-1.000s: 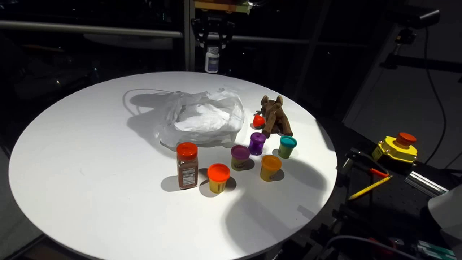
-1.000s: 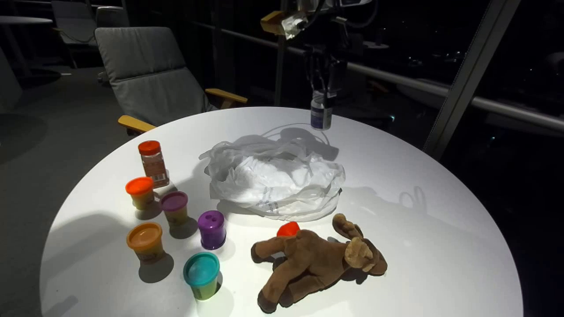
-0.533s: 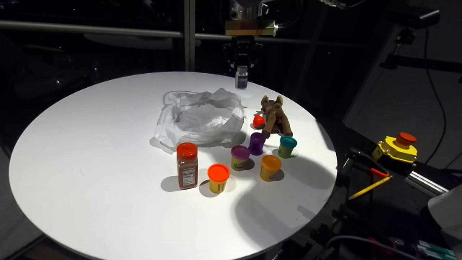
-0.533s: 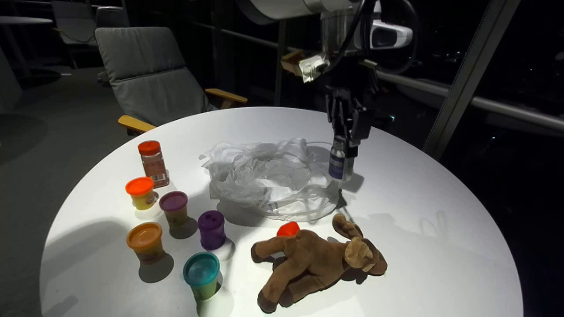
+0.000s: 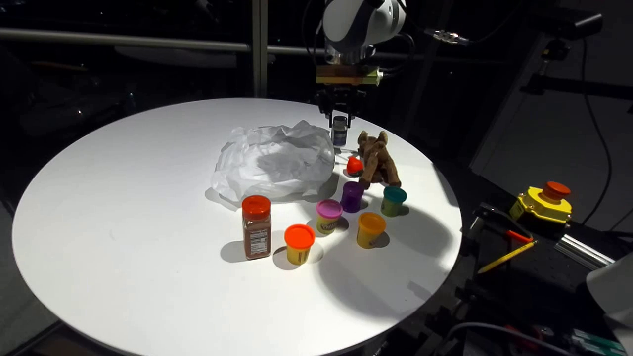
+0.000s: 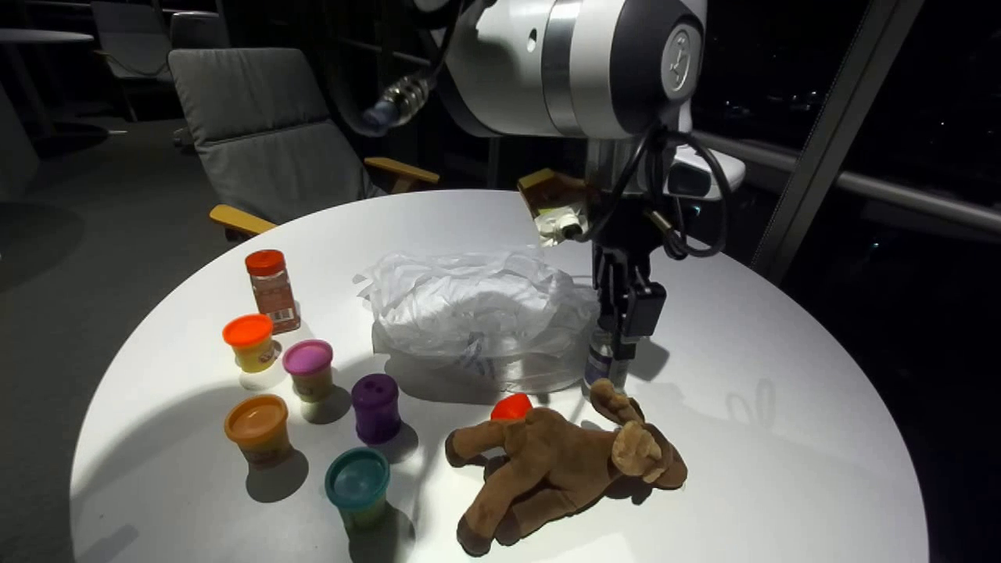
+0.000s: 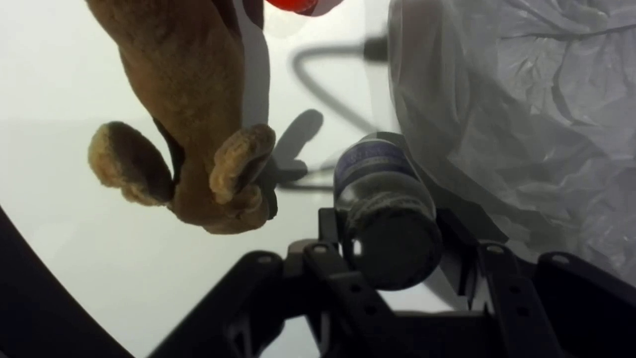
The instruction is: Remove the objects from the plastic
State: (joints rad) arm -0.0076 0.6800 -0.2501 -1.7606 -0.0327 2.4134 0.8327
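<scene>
Plainly, the fingers (image 7: 454,243) of the gripper (image 7: 389,233) have a small bottle (image 7: 380,171) pinched near its dark cap, one on each side of it, with a blue-purple label showing below them; whether its base meets the round white table (image 5: 123,272) I cannot tell. Just beside the fingers, on their right in the wrist view, sits the plastic bag (image 7: 526,124), whitish and crumpled. On the fingers' other side, also near, the brown stuffed animal (image 7: 184,84) lies with its head end nearest them and its legs pointing away. A small red thing (image 5: 354,165) sits near the fingers too, between the bag and the animal, and I cannot tell what it is. Farther from the fingers stands a purple cup (image 5: 352,198), and farther again come a teal-lidded tub (image 5: 394,200), a pink-lidded tub (image 5: 329,216) and an orange-lidded tub (image 5: 371,230), all upright and apart from one another. Well apart from the fingers stand a red-orange-lidded tub (image 5: 299,244) and the red-capped jar (image 5: 256,230), the two near each other. Off the table, even farther from the fingers in an exterior view, are a yellow and red device (image 5: 541,205) and a yellow pencil (image 5: 507,257); a grey chair (image 6: 258,129) stands off it as well, behind the table's edge in an exterior view, well apart from the fingers.
</scene>
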